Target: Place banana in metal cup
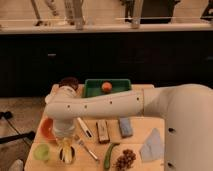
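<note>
Wooden table [145, 125] | gripper [65, 148] fingers clamp banana [65, 151] upright (lengthwise vertical) over metal cup [66, 156]

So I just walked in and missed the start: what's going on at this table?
The robot's arm reaches across the wooden table to its front left corner. Its claw, shut on the banana, is right over the metal cup, beside the green cup and in front of the orange bowl.
</note>
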`<state>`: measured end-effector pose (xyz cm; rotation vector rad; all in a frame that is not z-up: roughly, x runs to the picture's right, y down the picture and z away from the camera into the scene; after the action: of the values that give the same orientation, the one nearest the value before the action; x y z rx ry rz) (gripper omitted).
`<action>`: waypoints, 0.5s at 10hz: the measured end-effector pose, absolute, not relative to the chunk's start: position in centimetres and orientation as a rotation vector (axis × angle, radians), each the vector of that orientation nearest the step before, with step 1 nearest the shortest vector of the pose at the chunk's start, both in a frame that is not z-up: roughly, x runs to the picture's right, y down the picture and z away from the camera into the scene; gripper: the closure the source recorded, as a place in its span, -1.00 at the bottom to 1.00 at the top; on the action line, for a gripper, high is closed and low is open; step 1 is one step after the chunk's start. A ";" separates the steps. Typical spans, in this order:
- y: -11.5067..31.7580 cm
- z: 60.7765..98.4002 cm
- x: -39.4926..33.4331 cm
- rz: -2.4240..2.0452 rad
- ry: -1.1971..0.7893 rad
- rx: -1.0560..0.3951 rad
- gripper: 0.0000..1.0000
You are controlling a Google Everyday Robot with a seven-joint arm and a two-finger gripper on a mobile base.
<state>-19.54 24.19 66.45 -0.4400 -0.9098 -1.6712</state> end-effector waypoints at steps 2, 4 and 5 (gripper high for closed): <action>24.4 66.5 -19.9 -1.679 -0.913 -0.441 1.00; 24.8 66.9 -19.9 -1.681 -0.919 -0.452 1.00; 24.9 67.0 -19.9 -1.680 -0.921 -0.455 1.00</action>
<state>-19.93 24.93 66.97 -0.4555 -0.9211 -1.6802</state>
